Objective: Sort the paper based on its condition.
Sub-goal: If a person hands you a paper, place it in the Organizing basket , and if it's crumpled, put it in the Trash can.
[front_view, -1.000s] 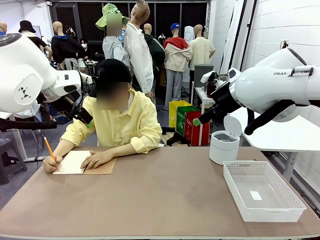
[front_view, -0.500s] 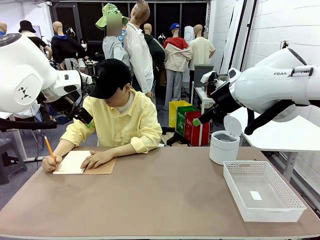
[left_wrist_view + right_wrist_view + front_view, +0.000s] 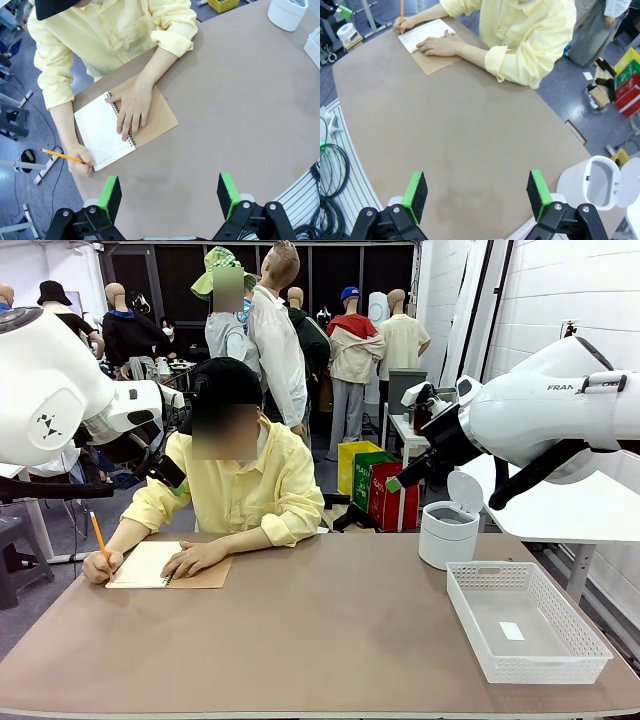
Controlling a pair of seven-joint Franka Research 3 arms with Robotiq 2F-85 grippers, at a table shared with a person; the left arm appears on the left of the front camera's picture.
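left gripper [image 3: 169, 195] spread wide, empty | right gripper [image 3: 476, 194] spread wide, empty | brown table [image 3: 330, 640]: person [image 3: 245, 485] writing in notebook [image 3: 148, 564], white basket [image 3: 467, 617]

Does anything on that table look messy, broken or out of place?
Nothing stands out. The notebook lies flat under the person's hand, the white basket sits level and the small bin stands upright with its lid open.
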